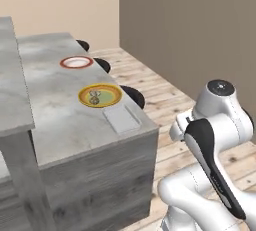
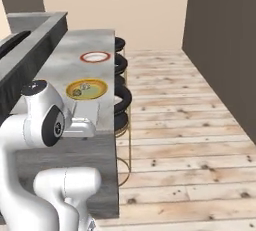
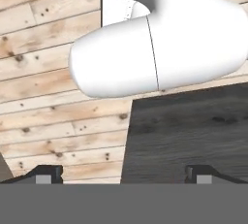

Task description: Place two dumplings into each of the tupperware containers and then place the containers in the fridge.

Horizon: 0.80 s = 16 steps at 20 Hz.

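Observation:
Dumplings [image 1: 94, 96] [image 2: 81, 90] lie on a yellow-rimmed green plate [image 1: 113, 93] [image 2: 98, 89] on the grey counter. A pale tupperware container [image 1: 121, 119] sits just in front of that plate, near the counter's corner. My arm is folded up beside the counter's end, well short of both. In the hand view my gripper [image 3: 125, 177] stands open with nothing between its dark fingertips [image 3: 48, 174], pointing down at the plank floor and the counter's dark side panel [image 3: 189, 131]. The fridge is out of view.
A red-rimmed white plate [image 1: 76, 62] [image 2: 95, 56] lies farther back on the counter. Black stools [image 1: 133, 96] [image 2: 122, 97] line the counter's right edge. A raised grey ledge [image 1: 12, 90] runs along its left. Open wooden floor [image 2: 190, 140] stretches to the right, ending at a dark wall.

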Available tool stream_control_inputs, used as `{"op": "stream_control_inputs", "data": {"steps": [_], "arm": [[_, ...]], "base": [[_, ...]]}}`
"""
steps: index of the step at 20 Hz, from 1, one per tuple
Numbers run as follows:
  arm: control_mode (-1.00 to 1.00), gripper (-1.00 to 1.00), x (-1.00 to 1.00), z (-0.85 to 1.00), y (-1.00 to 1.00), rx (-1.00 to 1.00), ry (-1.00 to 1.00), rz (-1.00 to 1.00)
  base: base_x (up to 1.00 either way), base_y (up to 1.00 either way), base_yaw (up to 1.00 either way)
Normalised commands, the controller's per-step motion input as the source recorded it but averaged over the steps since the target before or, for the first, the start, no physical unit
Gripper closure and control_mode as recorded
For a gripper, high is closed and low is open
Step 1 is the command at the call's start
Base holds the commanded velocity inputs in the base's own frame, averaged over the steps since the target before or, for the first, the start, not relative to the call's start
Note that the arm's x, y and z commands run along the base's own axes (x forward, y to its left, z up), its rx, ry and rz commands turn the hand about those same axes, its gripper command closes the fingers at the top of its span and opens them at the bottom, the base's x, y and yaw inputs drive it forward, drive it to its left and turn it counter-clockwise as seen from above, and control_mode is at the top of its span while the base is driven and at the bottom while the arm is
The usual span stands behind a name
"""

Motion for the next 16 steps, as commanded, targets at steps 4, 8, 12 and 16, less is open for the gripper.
{"op": "stream_control_inputs", "data": {"steps": [4, 8, 12, 16], "arm": [[1.0, -1.0, 0.0, 0.0, 0.0, 0.0, 0.0, 0.0], [1.0, -1.0, 0.0, 0.0, 0.0, 0.0, 0.0, 0.0], [1.0, -1.0, 0.0, 0.0, 0.0, 0.0, 0.0, 0.0], [1.0, -1.0, 0.0, 0.0, 0.0, 0.0, 0.0, 0.0]], "base": [[0.65, -0.36, 0.26], [0.77, -0.39, 0.14], [0.58, -0.07, 0.03], [0.06, 0.0, -0.02]]}}
